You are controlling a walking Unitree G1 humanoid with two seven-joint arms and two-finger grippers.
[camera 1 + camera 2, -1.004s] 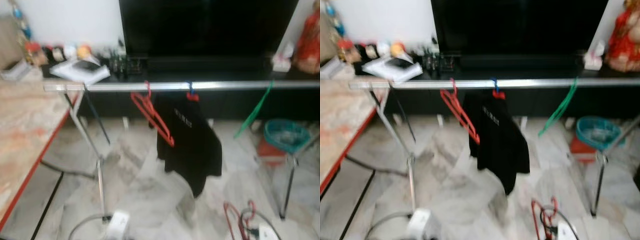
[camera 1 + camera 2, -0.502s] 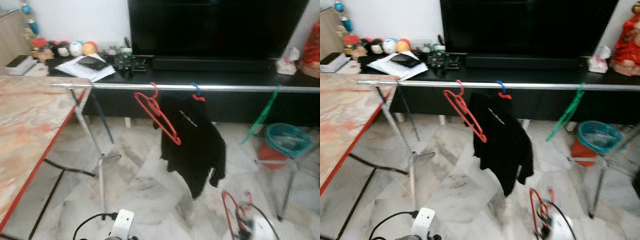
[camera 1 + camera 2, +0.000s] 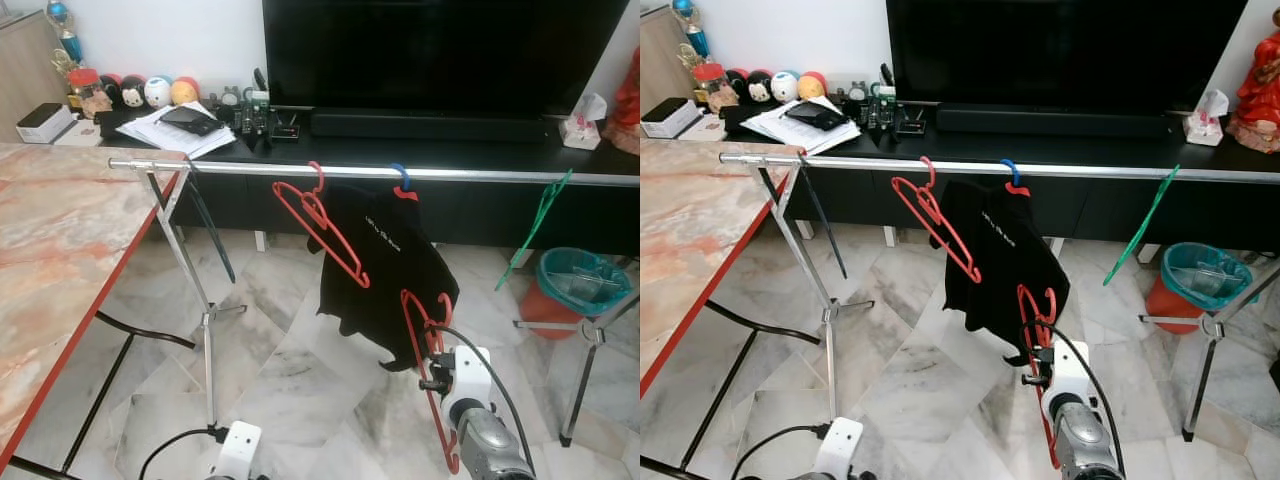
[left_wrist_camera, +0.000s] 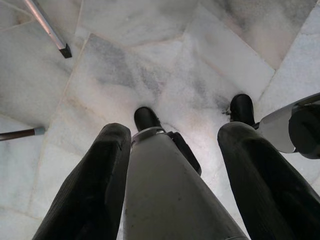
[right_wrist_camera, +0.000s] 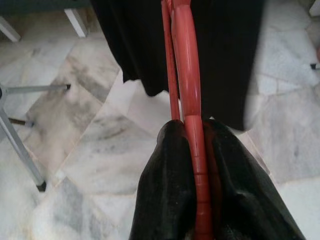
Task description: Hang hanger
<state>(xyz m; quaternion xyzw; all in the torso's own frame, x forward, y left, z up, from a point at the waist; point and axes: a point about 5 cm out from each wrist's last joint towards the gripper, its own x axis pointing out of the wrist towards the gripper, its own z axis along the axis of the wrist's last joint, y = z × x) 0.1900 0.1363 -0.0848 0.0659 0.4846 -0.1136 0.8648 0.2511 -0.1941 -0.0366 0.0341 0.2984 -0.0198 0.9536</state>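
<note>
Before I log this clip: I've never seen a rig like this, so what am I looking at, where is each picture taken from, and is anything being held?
This is a walking humanoid robot with two-fingered grippers. The two wide pictures come from its head camera, looking down at a silver clothes rail over a marble floor. On the rail hang a red hanger, a black shirt and a green hanger. The other two pictures come from wrist cameras. The right gripper is shut on another red hanger, raised in front of the shirt, not yet on the rail. The left gripper hangs open above the floor.
</note>
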